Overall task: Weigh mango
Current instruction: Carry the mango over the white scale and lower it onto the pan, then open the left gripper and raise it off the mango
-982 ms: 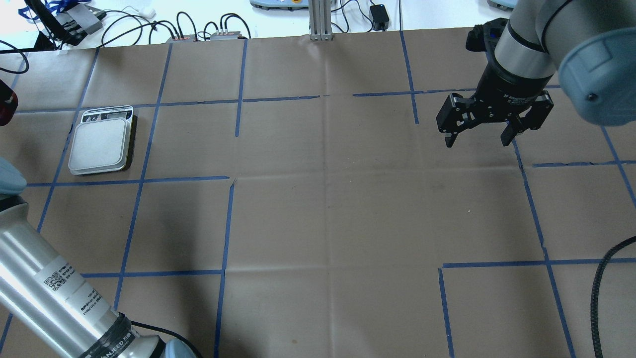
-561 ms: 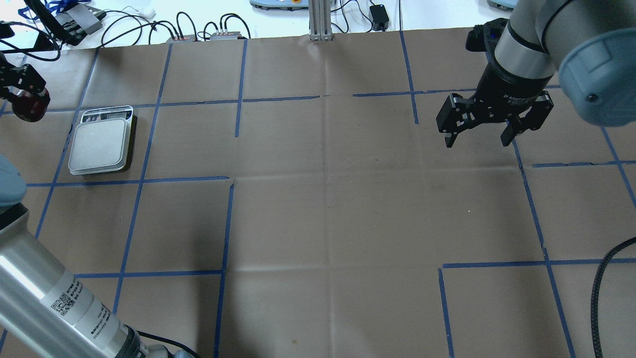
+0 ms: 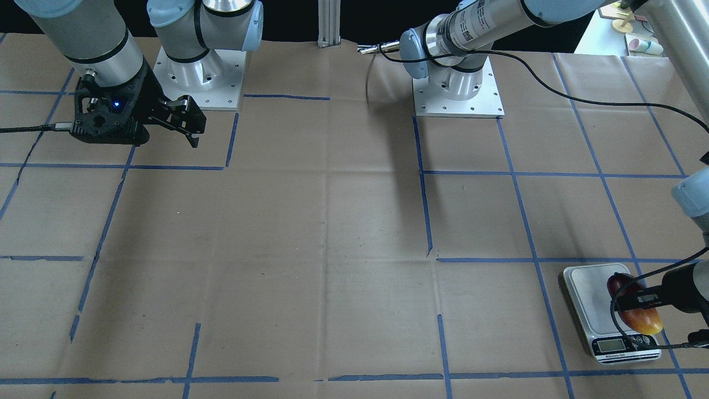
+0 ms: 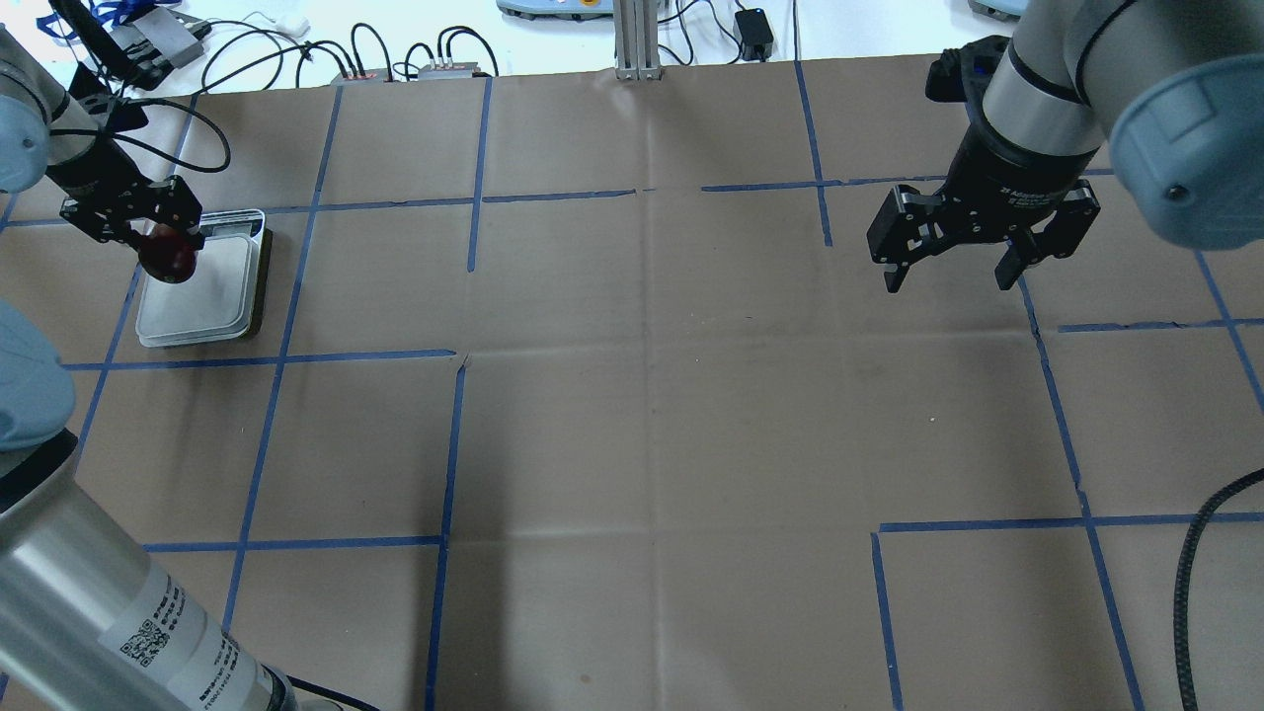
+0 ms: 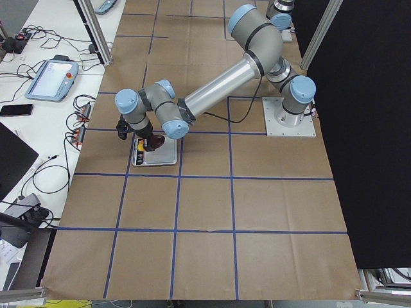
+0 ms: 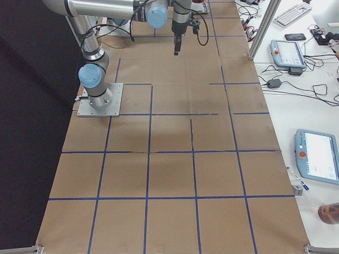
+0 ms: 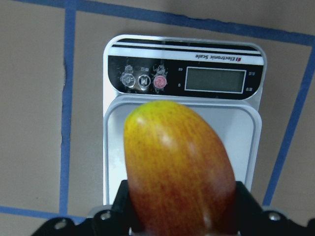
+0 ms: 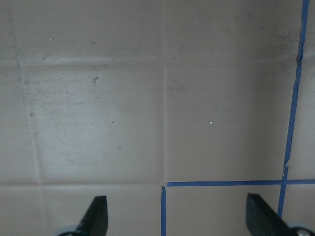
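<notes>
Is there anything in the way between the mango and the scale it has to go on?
No, nothing visible. The left gripper holds the mango right over the scale, and the white platform under it is bare. Whether the mango touches it yet is not clear.

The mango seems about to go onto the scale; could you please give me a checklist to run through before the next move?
1. The mango is held in the left gripper: ok.
2. It hangs above the scale, over its platform: ok.
3. The visible part of the platform holds nothing else: ok.
4. The display is on and zeroed: cannot tell.
5. The right gripper is open and far from the scale: ok.
</notes>
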{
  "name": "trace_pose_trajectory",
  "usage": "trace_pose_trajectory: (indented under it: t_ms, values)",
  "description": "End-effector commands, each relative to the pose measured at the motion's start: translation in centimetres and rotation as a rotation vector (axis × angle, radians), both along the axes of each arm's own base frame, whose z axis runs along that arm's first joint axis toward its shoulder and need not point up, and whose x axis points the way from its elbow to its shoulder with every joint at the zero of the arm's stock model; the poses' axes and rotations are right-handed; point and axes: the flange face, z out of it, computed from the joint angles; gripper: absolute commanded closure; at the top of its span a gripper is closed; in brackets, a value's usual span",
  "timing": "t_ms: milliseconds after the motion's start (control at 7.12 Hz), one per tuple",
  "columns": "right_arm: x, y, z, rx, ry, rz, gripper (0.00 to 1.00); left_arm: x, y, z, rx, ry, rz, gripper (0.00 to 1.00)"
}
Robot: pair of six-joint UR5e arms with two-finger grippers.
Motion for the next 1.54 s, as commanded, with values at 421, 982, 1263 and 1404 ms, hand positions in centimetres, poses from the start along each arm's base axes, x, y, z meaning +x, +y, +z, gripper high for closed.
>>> trace_pose_trajectory:
  t_ms: [421, 982, 1263, 1404]
  values:
    - [0.0, 0.0, 0.0, 0.0, 0.0, 0.0, 0.0, 0.0, 0.0, 3.0, -0.052, -0.034, 0.001, 0.01]
    - [0.0, 0.0, 0.0, 0.0, -0.002, 0.0, 0.0, -9.9, 7.6, 18.6, -0.095, -0.059, 0.085, 0.0]
    - [0.0, 0.0, 0.0, 0.0, 0.0, 0.0, 0.0, -20.3, 13.0, 23.0, -0.101, -0.061, 0.137, 0.0]
    - [0.0, 0.0, 0.0, 0.0, 0.0, 0.0, 0.0, -25.0, 15.4, 24.0, -0.117, -0.058, 0.141, 0.01]
